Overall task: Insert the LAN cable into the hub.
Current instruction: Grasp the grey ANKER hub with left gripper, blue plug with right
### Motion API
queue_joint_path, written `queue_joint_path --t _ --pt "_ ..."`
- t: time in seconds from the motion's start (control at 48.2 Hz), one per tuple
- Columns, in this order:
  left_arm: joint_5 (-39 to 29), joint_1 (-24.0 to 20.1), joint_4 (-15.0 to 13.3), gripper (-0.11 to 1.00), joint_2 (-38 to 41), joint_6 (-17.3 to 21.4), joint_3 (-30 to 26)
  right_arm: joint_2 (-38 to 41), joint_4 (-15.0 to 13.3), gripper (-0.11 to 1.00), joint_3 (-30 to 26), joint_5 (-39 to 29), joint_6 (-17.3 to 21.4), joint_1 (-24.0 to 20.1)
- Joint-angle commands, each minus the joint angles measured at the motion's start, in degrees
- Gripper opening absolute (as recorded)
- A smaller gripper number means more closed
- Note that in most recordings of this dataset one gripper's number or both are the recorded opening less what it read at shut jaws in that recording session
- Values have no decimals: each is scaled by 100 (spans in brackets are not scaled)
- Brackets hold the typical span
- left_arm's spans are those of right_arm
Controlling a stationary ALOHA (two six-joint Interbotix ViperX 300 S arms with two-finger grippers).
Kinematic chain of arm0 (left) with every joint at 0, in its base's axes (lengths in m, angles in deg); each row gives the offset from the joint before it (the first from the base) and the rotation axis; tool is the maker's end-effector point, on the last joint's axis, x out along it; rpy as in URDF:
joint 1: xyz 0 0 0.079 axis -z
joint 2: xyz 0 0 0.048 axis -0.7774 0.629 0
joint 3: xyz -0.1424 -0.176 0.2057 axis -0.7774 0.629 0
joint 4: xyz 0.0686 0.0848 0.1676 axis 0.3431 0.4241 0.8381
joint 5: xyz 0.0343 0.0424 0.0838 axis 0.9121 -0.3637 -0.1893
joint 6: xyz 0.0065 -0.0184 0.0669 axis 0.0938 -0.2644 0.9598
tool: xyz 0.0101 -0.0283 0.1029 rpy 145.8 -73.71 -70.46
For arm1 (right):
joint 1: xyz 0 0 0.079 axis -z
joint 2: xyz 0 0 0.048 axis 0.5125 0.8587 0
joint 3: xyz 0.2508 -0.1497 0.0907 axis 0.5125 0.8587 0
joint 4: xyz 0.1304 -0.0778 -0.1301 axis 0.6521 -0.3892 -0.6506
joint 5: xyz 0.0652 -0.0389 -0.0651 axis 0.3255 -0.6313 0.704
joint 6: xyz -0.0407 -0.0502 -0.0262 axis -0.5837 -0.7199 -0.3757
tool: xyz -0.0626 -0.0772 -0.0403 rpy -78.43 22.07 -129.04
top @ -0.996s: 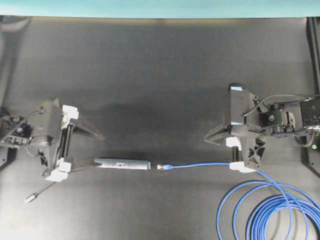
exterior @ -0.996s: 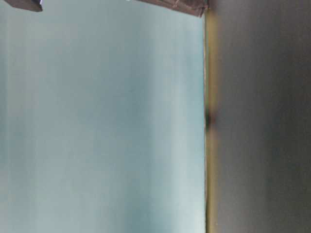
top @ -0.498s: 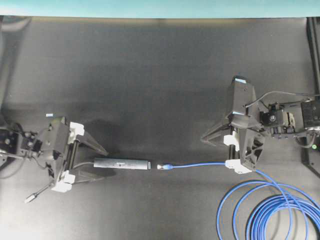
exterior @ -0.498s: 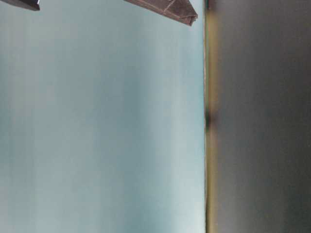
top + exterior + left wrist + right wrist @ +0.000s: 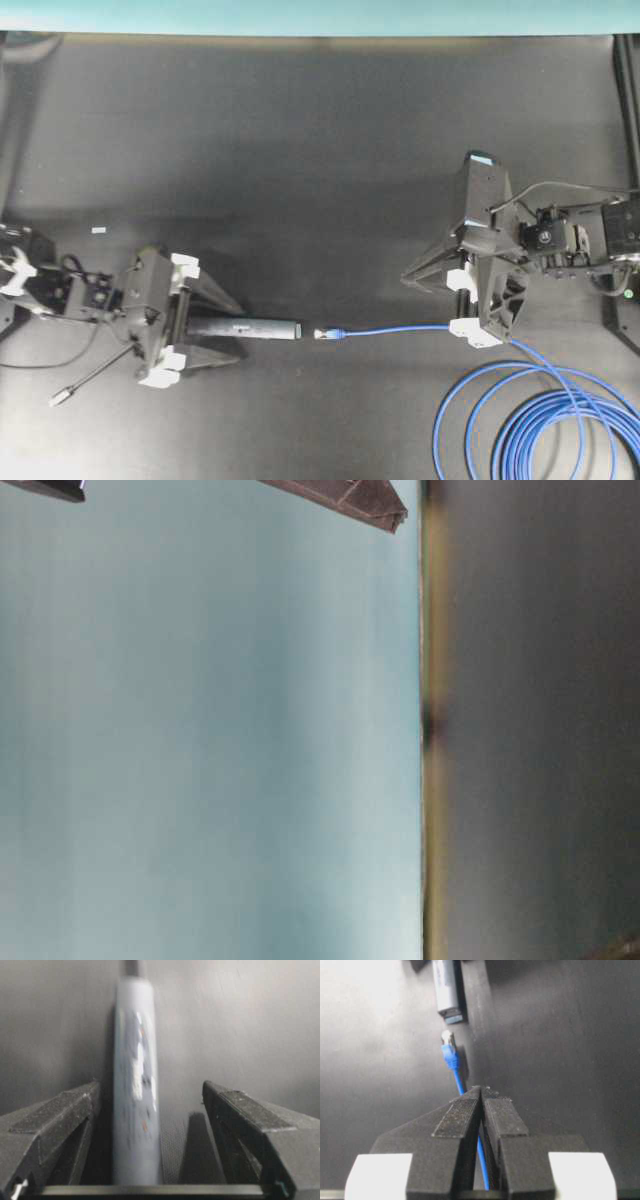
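Blue cable (image 5: 410,329) lying below clenched right tool (image 5: 481,1094), plug just short of hub (image 5: 250,328) at lower centre of surface (image 5: 320,150). Left tool (image 5: 150,1125) spread wide, straddling hub, no grip yet. Insertion not done; align + push left.

1. No text, brand, number or sign can be read in any view
2. The hub (image 5: 136,1085), lying between the spread fingers of the left gripper (image 5: 150,1125) and closer to the finger at the left of the wrist view, carries small pale and coloured markings along its top face, too blurred to read
3. A tiny white tag (image 5: 98,231) lies on the table (image 5: 320,140) just behind and to one side of the left gripper in the overhead view; any print on it is too small to tell
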Motion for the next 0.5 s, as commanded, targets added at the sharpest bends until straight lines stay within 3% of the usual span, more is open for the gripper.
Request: queue_joint_path --t 0.0,0.187,0.374,0.477 --pt "-53 -44 18 77 97 -18 -79 -18 18 0 -35 53 35 -88" --pt "-308 -44 18 68 97 35 -229 -26 18 0 35 88 35 -132" --pt "-791 -35 18 27 0 281 -396 -35 26 0 149 378 44 -141" --pt "-1213 -123 18 28 -272 396 -527 -26 18 0 272 554 44 -141"
